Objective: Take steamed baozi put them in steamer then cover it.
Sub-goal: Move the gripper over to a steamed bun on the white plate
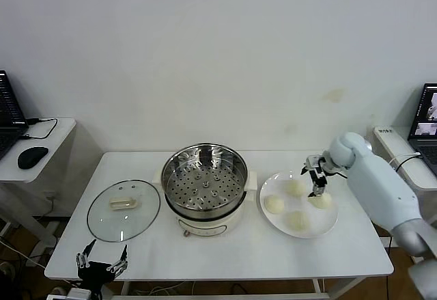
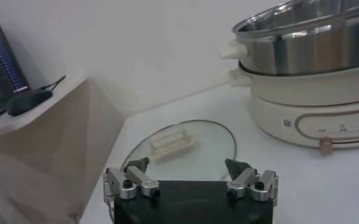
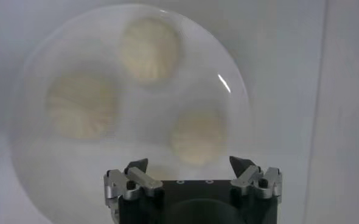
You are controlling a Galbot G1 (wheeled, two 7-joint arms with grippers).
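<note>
I have the right gripper [image 1: 317, 185] low over the white plate [image 1: 273, 220] on the right of the desk [image 1: 239, 252], jaws released, just above the rightmost of four steamed baozi [image 1: 274, 205]. The steamer [image 1: 205, 180] sits mid-desk, its perforated tray bare. The glass cover [image 1: 123, 210] lies flat to the steamer's left. My left gripper [image 1: 102, 262] hangs at the desk's near edge beside the cover, jaws spread, holding nothing.
</note>
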